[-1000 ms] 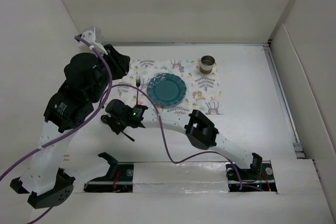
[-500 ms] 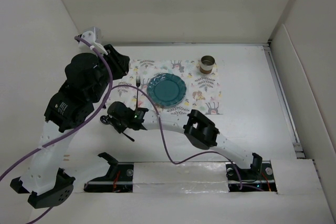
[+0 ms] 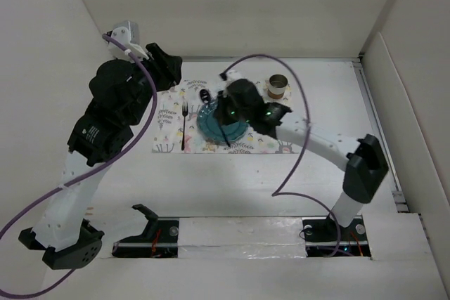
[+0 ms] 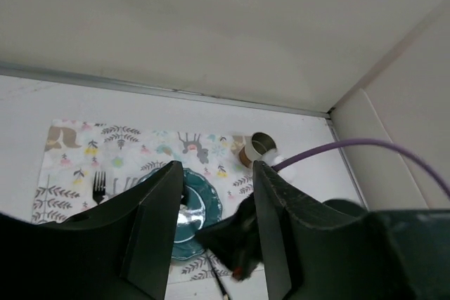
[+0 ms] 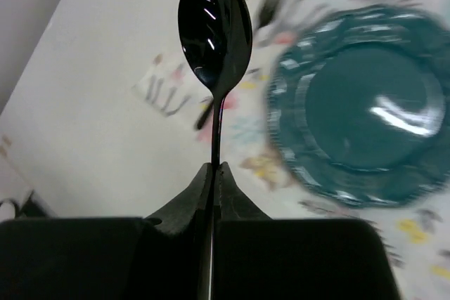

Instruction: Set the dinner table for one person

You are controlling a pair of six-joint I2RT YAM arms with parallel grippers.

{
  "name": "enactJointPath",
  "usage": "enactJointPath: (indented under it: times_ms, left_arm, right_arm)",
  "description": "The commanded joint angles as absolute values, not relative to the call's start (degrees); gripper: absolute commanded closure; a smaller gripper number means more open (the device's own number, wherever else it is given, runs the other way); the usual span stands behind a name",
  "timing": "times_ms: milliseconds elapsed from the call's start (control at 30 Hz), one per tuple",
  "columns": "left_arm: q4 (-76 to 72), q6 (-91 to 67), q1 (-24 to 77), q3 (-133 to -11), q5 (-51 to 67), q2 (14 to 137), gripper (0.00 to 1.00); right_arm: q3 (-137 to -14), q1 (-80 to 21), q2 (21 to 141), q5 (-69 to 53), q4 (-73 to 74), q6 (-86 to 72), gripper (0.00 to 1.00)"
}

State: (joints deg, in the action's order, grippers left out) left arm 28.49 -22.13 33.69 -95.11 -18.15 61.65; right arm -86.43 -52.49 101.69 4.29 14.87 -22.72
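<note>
Now, dinner table (image 3: 211,187): plain white surface, by far the largest thing in the top view, carrying everything below.
Placemat (image 3: 281,142): white floral cloth, flat on the table's far half, long side running 9 to 3 o'clock.
Plate (image 5: 369,103): teal, scalloped rim, on the placemat near its middle; partly covered by the right arm from above.
Fork (image 3: 184,121): dark, flat on the placemat at the plate's 9 o'clock, just beside the rim, tines toward 12.
Cup (image 3: 278,87): small, brown, upright at the placemat's far corner, the plate's 2 o'clock.
Spoon (image 5: 214,26): glossy black, bowl out past the fingertips, near the plate's 11 o'clock rim; held well above the placemat.
Right gripper (image 5: 214,166): fingers pinched tight on the spoon's handle, over the plate.
Left gripper (image 4: 216,170): raised at the placemat's 10 o'clock corner, fingers apart, gap bare.
</note>
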Motion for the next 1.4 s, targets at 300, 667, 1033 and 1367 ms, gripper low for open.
enactJointPath:
  times_ms: [300,667,1033,1367]
  left_arm:
    - [16.35,-25.40,33.93,-81.48,-7.65,67.15,0.55]
    - [15.38,-26.37,33.93,-76.65,-7.56,66.62,0.55]
    - [15.64,-25.75,33.93,-74.09,-8.44,66.01,0.55]
    - [16.17,-25.84,33.93,-74.09,-8.52,65.92,0.53]
  right_arm:
    - [-70.39,-25.95,95.09,5.19,15.29,-19.16,1.00]
    - [-78.57,-23.64,107.65,5.62,15.99,-22.12,1.00]
    - [-75.59,-25.22,110.39,7.73,13.54,-28.21,1.00]
    - [-75.32,-25.75,107.94,10.46,16.26,-27.69,0.53]
